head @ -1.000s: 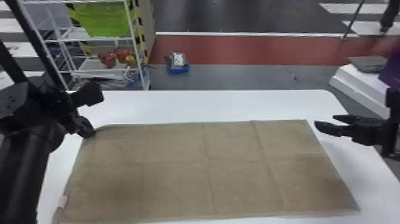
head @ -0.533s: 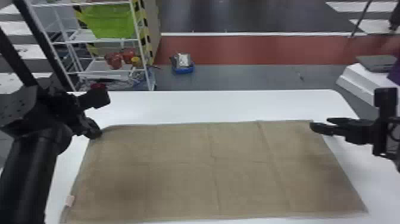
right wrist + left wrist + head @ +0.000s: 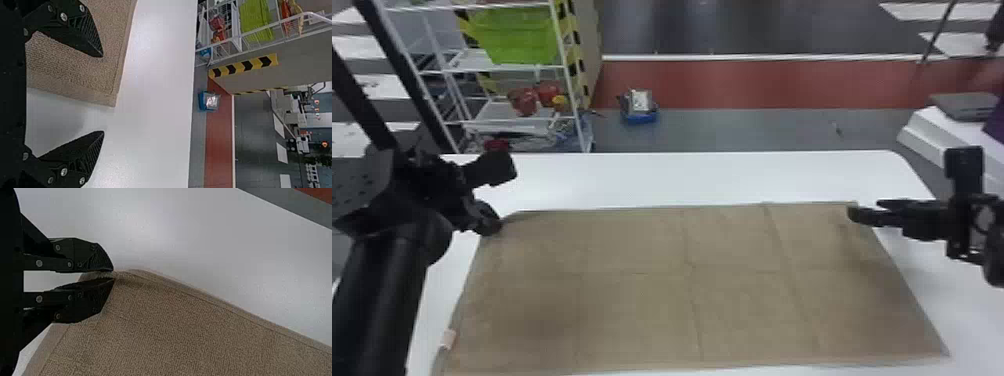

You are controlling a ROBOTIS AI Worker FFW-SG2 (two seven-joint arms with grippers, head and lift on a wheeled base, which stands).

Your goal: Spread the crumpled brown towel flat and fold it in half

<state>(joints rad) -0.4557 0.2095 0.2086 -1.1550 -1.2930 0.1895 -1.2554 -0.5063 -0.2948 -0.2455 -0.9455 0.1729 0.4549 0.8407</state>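
In the head view, the brown towel (image 3: pixel 632 305) is seen spread out on the white table (image 3: pixel 702 177), faintly creased, with a small pale tag (image 3: pixel 448 339) at its left edge. Its far left corner is covered by the left gripper (image 3: pixel 488 223); by the far right corner the right gripper (image 3: pixel 866 210) is placed, its fingers apart. Beyond the table, a white wire rack (image 3: pixel 468 59) is partly hidden behind the left arm. On it a bright green bin (image 3: pixel 519 40) is held, whose contents cannot be made out; below, red items (image 3: pixel 524 101) and a small yellow one (image 3: pixel 560 102) are kept. On the floor beside the rack, a greyish packet (image 3: pixel 639 100) is contained in a blue tray (image 3: pixel 640 118). At the right, a dark flat object (image 3: pixel 964 106) is set on a white stand (image 3: pixel 927 131).

In the left wrist view, the towel's corner is pinched between the left gripper's (image 3: pixel 113 274) fingertips, and bare table is bordered by the towel's hemmed edge.

In the right wrist view, the right gripper's (image 3: pixel 103 94) fingers are spread wide, a towel corner being seen between them. Past the table's edge, the blue tray, the rack with its green bin and black-and-yellow tape (image 3: pixel 242 65) are shown.
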